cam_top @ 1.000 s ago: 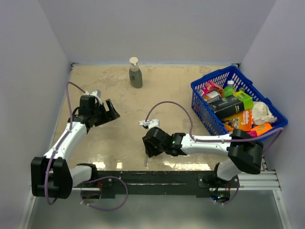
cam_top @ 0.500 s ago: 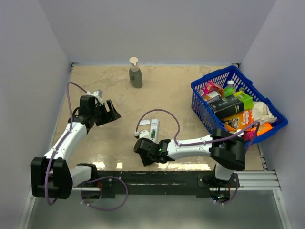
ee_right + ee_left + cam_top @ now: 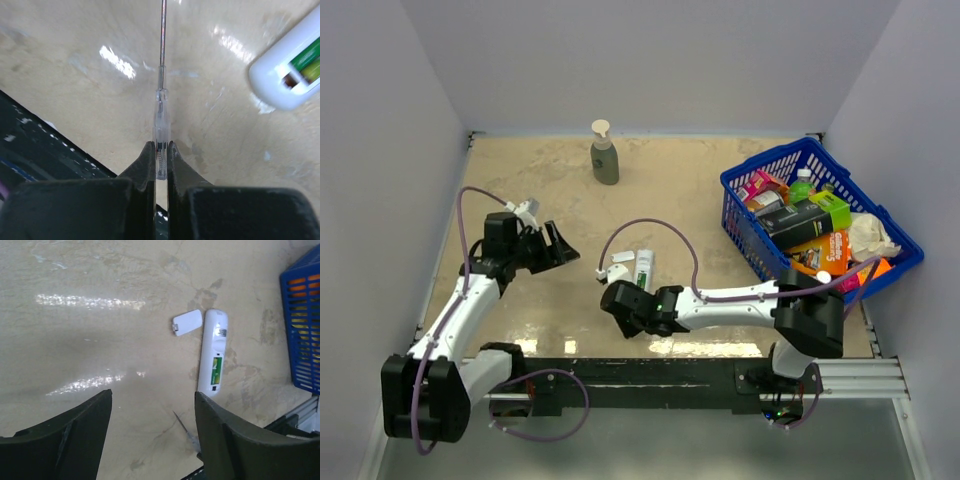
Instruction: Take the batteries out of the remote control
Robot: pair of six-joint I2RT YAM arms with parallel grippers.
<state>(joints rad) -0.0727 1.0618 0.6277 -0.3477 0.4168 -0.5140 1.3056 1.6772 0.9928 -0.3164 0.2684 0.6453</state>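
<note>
The slim, light grey-white plastic remote control (image 3: pixel 643 268) lies flat near the middle of the mottled beige bench (image 3: pixel 720 190), a little toward the near edge. Its long axis runs roughly from near edge to far edge. Its battery recess is open at the near-edge end, and the slim green cylindrical batteries (image 3: pixel 216 370) sit inside it. The small flat white rectangular cover (image 3: pixel 187 322) lies just beside the remote's far end, on the side toward the left edge.

The right claw (image 3: pixel 160 150) is pinched tight on a thin grey metal stick (image 3: pixel 160 100) with a clear plastic handle. The claw sits between the remote and the near edge. The stick's tip is close to the recess end but off toward the left edge, not touching it. The left claw (image 3: pixel 152 400), jaws spread and holding nothing, hovers well apart toward the left edge, so the right arm is the nearer one. By my judgement, the tip must swing toward the right edge and into the recess to pry out a battery.
</note>
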